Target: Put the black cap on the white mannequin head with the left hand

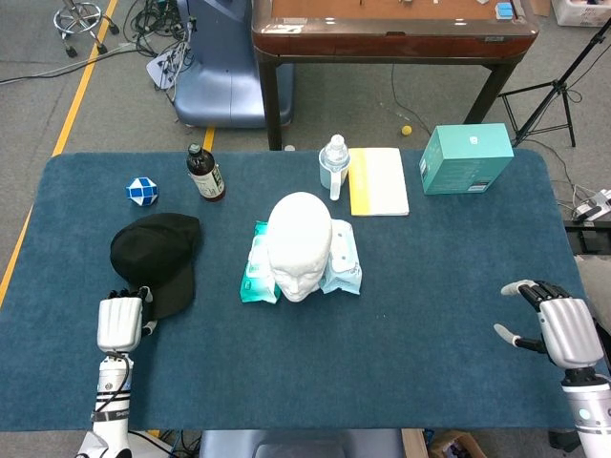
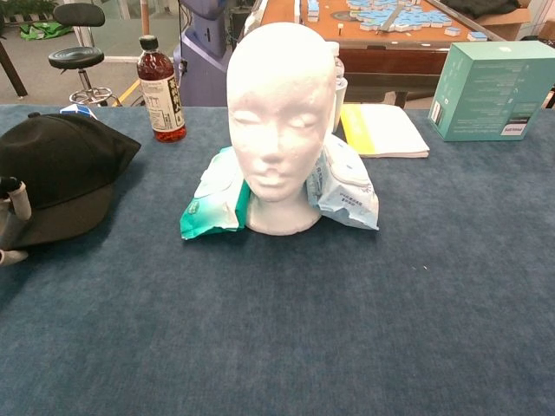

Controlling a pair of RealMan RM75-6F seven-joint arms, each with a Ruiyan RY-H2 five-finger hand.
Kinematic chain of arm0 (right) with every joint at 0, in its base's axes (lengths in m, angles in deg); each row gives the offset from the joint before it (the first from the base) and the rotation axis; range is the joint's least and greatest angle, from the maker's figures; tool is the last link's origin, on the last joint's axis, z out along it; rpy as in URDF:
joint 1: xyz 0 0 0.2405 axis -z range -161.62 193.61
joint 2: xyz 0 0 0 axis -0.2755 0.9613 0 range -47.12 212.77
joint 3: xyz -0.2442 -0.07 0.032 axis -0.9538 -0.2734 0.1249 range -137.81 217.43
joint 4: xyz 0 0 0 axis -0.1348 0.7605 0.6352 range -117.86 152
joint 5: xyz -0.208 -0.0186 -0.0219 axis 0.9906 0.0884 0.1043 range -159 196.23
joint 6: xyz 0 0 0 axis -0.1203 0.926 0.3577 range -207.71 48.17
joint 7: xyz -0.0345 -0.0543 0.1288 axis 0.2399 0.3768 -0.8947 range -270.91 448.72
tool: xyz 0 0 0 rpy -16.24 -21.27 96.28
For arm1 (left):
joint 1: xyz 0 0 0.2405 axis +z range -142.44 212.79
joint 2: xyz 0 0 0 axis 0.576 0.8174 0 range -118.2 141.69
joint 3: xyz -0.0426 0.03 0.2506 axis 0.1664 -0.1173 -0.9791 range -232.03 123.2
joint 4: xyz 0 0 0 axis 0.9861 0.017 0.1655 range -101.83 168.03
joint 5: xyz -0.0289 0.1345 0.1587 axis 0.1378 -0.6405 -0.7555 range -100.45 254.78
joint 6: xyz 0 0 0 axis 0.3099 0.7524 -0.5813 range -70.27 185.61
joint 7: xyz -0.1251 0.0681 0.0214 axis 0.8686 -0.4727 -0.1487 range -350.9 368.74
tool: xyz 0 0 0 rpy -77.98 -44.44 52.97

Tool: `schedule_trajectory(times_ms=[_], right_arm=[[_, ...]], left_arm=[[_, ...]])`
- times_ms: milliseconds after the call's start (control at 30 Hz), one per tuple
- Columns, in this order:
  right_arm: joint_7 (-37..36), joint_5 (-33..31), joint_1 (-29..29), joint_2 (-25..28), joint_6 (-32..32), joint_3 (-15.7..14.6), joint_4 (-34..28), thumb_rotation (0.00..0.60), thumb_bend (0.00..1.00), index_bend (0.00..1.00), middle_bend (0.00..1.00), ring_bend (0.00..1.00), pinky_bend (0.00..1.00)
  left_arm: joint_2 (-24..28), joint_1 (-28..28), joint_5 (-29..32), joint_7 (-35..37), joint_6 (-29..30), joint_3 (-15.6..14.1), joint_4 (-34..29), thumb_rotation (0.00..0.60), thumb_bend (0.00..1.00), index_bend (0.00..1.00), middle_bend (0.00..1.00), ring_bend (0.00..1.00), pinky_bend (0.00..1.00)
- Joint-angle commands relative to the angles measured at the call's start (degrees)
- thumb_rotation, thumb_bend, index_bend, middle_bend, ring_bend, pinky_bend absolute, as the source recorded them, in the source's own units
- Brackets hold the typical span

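The black cap (image 1: 156,250) lies on the blue table at the left, brim toward me; the chest view shows the cap (image 2: 61,173) at the left edge. My left hand (image 1: 121,322) sits just in front of the brim, fingers extended and fingertips (image 2: 16,198) at the brim's edge, with no grip that I can see. The white mannequin head (image 1: 300,244) stands upright at the table's middle, bare, and in the chest view the mannequin head (image 2: 279,113) faces me. My right hand (image 1: 558,324) hovers above the table at the front right, fingers spread and holding nothing.
Wet-wipe packs (image 1: 256,272) lie on both sides of the head's base. Behind it stand a dark bottle (image 1: 204,174), a clear bottle (image 1: 333,164), a yellow notebook (image 1: 378,180) and a teal box (image 1: 467,158). A blue-white puzzle toy (image 1: 141,191) lies at the back left.
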Motion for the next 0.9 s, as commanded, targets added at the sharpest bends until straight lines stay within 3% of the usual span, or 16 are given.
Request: schedule_trajectory(times_ms=[33, 167, 500, 667, 900], right_arm=[[0.0, -0.1, 0.0, 0.0, -0.1, 0.0, 0.0, 0.6, 0.1, 0.4, 0.43, 0.36, 0.43], [-0.1, -0.1, 0.0, 0.1, 0.0, 0.0, -0.1, 0.6, 0.1, 0.4, 0.43, 0.36, 0.43], [-0.1, -0.2, 0.0, 0.1, -0.1, 0.1, -0.1, 0.6, 0.1, 0.4, 0.43, 0.36, 0.43], [-0.2, -0.2, 0.0, 0.1, -0.1, 0.1, 0.0, 0.6, 0.1, 0.4, 0.43, 0.36, 0.43], [-0.2, -0.3, 0.0, 0.1, -0.1, 0.1, 0.0, 0.6, 0.1, 0.4, 0.43, 0.36, 0.43]], left_arm=[[-1.4, -0.9, -2.1, 4.5, 1.6, 0.8, 4.0, 0.6, 0.04, 0.43, 0.5, 0.38, 0.45], [-2.1, -1.6, -2.9, 7.2, 1.8, 1.3, 7.1, 0.6, 0.04, 0.46, 0.46, 0.35, 0.45], [-2.2, -2.2, -3.2, 9.8, 2.6, 2.5, 10.0, 0.6, 0.05, 0.49, 0.46, 0.35, 0.45], [-1.7, -2.3, -2.9, 9.7, 2.2, 2.7, 9.7, 0.6, 0.19, 0.52, 0.46, 0.35, 0.45], [-1.1, -2.4, -2.4, 9.1, 1.1, 2.9, 8.8, 0.6, 0.26, 0.53, 0.46, 0.35, 0.45]])
